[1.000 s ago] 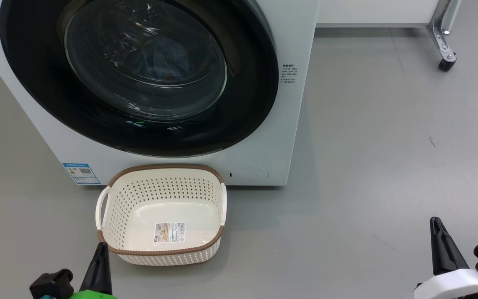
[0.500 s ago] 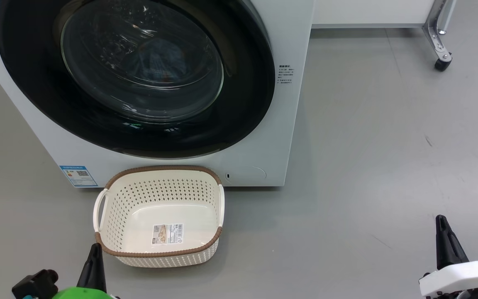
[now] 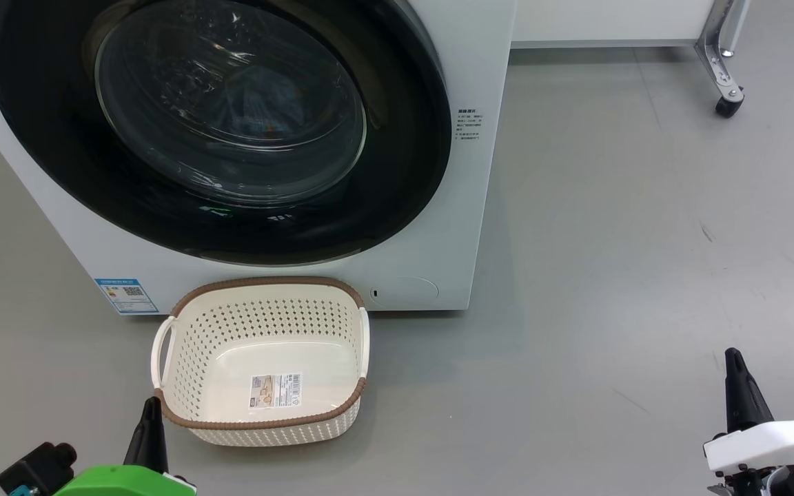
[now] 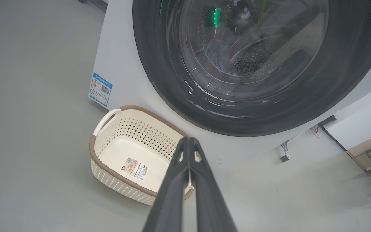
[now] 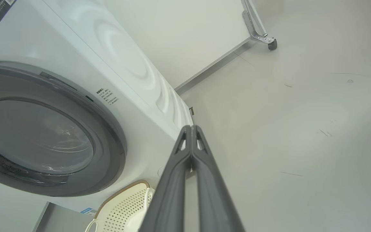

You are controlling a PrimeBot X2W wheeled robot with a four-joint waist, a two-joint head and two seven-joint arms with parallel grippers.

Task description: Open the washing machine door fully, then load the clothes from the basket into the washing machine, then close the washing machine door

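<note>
The white washing machine (image 3: 486, 83) stands at the upper left, and its washing machine door (image 3: 404, 172), with a black rim and a glass bowl, is closed flat against the front. Bluish clothes (image 4: 217, 54) show dimly through the glass in the drum. The cream basket (image 3: 259, 284) sits on the floor before the machine with only a label inside. My left gripper (image 3: 151, 403) is shut and empty just off the basket's near left corner. My right gripper (image 3: 733, 355) is shut and empty, far right over bare floor. The wrist views show the left gripper (image 4: 189, 139) and the right gripper (image 5: 191, 127) with fingers pressed together.
A metal frame leg on a caster (image 3: 726, 103) stands at the back right beside a white panel (image 3: 611, 21). Grey floor (image 3: 611, 275) stretches open to the right of the machine. A blue sticker (image 3: 125, 295) marks the machine's lower left.
The whole head view has shifted a little to the left, so the camera moved. Both grippers stay shut; the left one sits slightly further left, the right slightly further right.
</note>
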